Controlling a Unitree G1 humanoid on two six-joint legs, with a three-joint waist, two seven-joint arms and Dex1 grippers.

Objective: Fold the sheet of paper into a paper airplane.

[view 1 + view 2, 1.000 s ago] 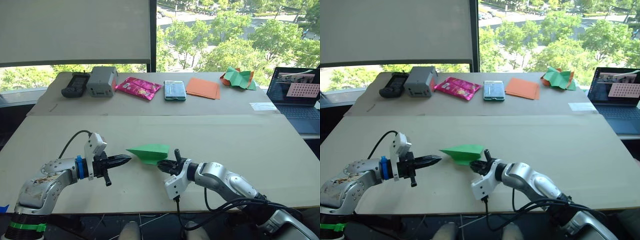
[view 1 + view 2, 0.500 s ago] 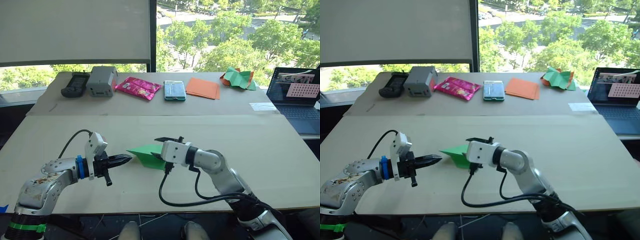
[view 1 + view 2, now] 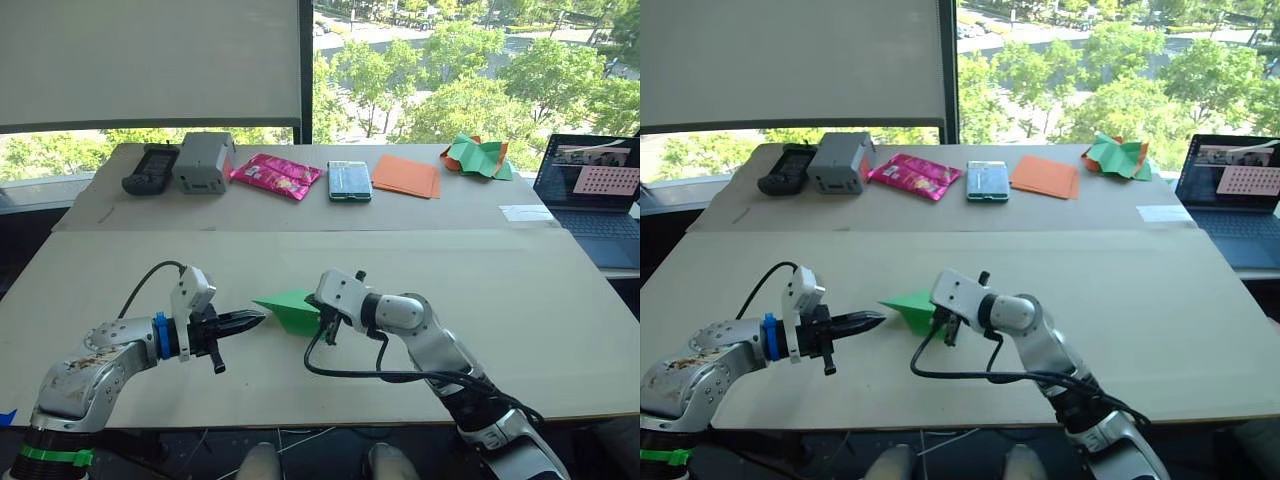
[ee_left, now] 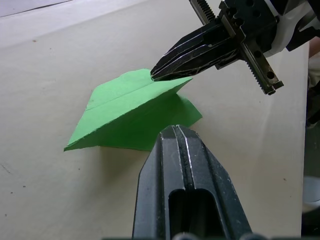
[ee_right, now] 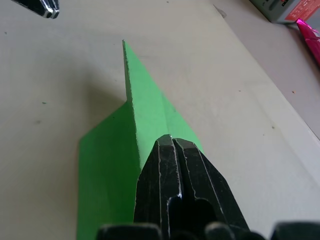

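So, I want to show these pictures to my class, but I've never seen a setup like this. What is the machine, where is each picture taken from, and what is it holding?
It is a humanoid robot with two arms, each ending in a two-fingered black gripper. Two pictures come from cameras in its head, looking down over a pale table. The other two come from cameras on its wrists, looking along the fingers. The right gripper is shut on the raised fold of a green paper airplane resting on the table. The left gripper is shut, holds nothing and points at the airplane's nose. On the far table lie orange sheets, a pink packet and a laptop.
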